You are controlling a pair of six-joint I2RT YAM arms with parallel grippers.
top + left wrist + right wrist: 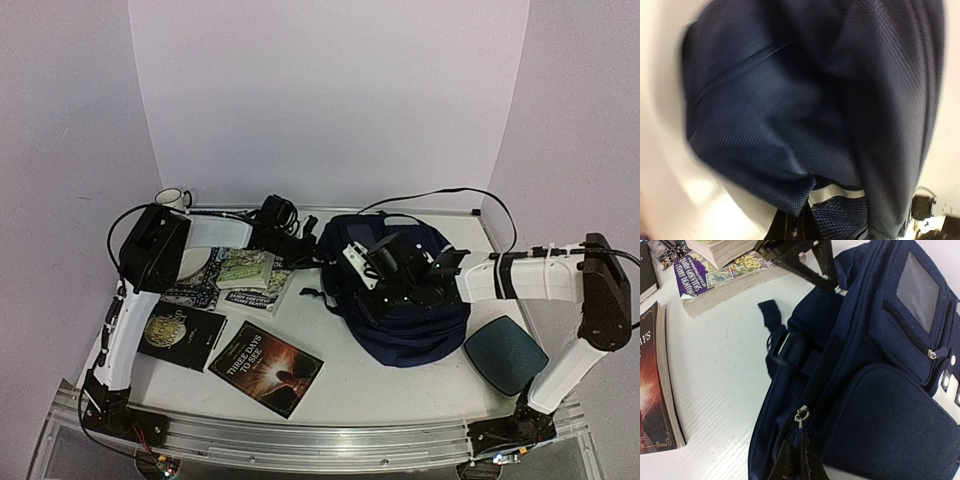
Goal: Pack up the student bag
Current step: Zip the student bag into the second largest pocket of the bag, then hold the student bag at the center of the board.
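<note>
So the student bag [410,310] is lying flat on the table [370,390], right of middle, nothing packed yet as far as I can tell. The left gripper [305,243] is pressed together at the bag's top rim and seems to be pinching the fabric there. The right gripper [797,450] is also pressed together, right under the zip pull [801,416]. It could have the tab, can't swear to it

My take: the step is getting the main zip open. I'd hold the rim taut with the left and drag the pull along the track, not upward, or the whole bag just slides

Inside of the bag isn't visible and the front pocket [890,425] looks zipped. The book stack [245,272] and the Three Days to See book [265,368] are out on the table, left of the bag. No idea if the mug [172,198] has anything in it
</note>
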